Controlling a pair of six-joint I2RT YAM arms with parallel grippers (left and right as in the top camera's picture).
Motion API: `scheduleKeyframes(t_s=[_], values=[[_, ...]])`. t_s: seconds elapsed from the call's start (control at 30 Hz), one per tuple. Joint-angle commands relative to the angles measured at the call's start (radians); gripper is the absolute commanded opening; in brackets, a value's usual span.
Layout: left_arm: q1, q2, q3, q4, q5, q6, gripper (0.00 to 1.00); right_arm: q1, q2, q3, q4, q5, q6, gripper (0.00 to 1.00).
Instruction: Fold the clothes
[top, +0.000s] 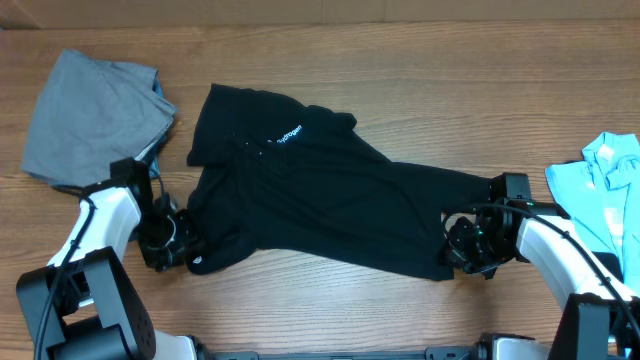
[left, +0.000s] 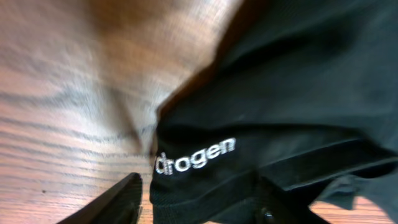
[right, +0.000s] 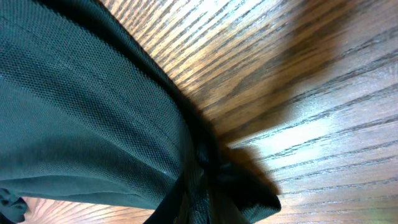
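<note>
The black shirt lies crumpled across the middle of the table, with small white lettering near its upper part. My left gripper is at the shirt's lower left edge. In the left wrist view its jaws stand apart around a fold of black cloth printed with white lettering. The left finger is clear of the cloth, and the other finger is in front of it. My right gripper is at the shirt's right end, shut on a bunched hem.
A grey garment lies at the back left, with a light-blue edge under it. A light-blue garment lies at the right edge. Bare wooden table shows behind the shirt.
</note>
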Motion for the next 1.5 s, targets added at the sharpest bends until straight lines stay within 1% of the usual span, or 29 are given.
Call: scheduleKeyframes(t_s=[0.0, 0.03, 0.07, 0.1, 0.2, 0.23, 0.33, 0.4, 0.57, 0.63, 0.87, 0.93, 1.0, 1.07, 1.17, 1.23, 1.3, 1.37, 1.4, 1.47], values=[[0.0, 0.008, -0.031, 0.014, -0.01, -0.018, 0.48, -0.002, -0.008, 0.019, -0.003, 0.005, -0.005, 0.11], [0.0, 0.008, -0.036, 0.024, -0.029, -0.018, 0.47, -0.002, -0.008, 0.019, -0.004, 0.005, -0.005, 0.11], [0.0, 0.008, -0.042, 0.032, -0.047, -0.019, 0.43, -0.002, -0.008, 0.019, -0.005, 0.005, -0.005, 0.11], [0.0, 0.008, -0.049, 0.045, -0.06, -0.023, 0.35, -0.002, -0.008, 0.019, -0.006, 0.005, -0.005, 0.11], [0.0, 0.008, -0.055, 0.073, -0.049, -0.022, 0.06, -0.002, -0.008, 0.019, -0.007, 0.005, -0.005, 0.11], [0.0, 0.007, -0.054, 0.077, -0.045, -0.022, 0.04, -0.002, -0.008, 0.019, -0.007, 0.006, -0.006, 0.11], [0.0, 0.005, -0.037, 0.054, -0.02, -0.021, 0.04, -0.002, -0.008, 0.019, -0.006, 0.006, -0.006, 0.11], [0.002, 0.003, -0.002, 0.011, -0.016, -0.01, 0.04, -0.002, -0.008, 0.019, -0.006, 0.006, -0.006, 0.11], [0.013, -0.025, 0.159, -0.132, -0.021, 0.013, 0.04, -0.002, -0.008, 0.02, -0.001, 0.01, -0.006, 0.11], [0.02, -0.045, 0.22, -0.163, -0.026, 0.013, 0.04, -0.002, -0.008, 0.02, 0.007, 0.01, -0.006, 0.11], [0.039, -0.098, 0.369, -0.159, -0.047, -0.024, 0.04, -0.002, -0.008, 0.02, 0.053, 0.025, 0.006, 0.11], [0.039, -0.098, 0.378, -0.16, -0.043, -0.026, 0.04, -0.003, -0.008, 0.02, 0.061, 0.031, 0.029, 0.11], [0.039, -0.098, 0.378, -0.166, -0.046, -0.025, 0.04, -0.003, -0.008, 0.02, 0.069, 0.051, 0.055, 0.19], [0.039, -0.098, 0.378, -0.166, -0.045, -0.025, 0.04, -0.003, -0.007, 0.019, 0.058, 0.047, 0.054, 0.21], [0.039, -0.098, 0.378, -0.17, -0.044, -0.025, 0.04, 0.0, -0.007, -0.005, -0.005, 0.047, 0.05, 0.22], [0.039, -0.098, 0.378, -0.173, -0.045, -0.024, 0.04, 0.0, -0.007, -0.04, 0.016, 0.046, 0.05, 0.22], [0.039, -0.098, 0.378, -0.174, -0.045, -0.024, 0.04, 0.0, -0.007, -0.052, 0.056, -0.005, 0.025, 0.22], [0.039, -0.098, 0.378, -0.174, -0.045, -0.024, 0.04, 0.0, -0.007, -0.052, 0.088, -0.062, -0.009, 0.27], [0.039, -0.098, 0.378, -0.175, -0.044, -0.024, 0.04, 0.0, -0.007, -0.052, 0.091, -0.082, -0.008, 0.29], [0.039, -0.098, 0.378, -0.182, -0.045, -0.024, 0.04, 0.0, -0.007, -0.052, 0.083, -0.133, -0.01, 0.3]])
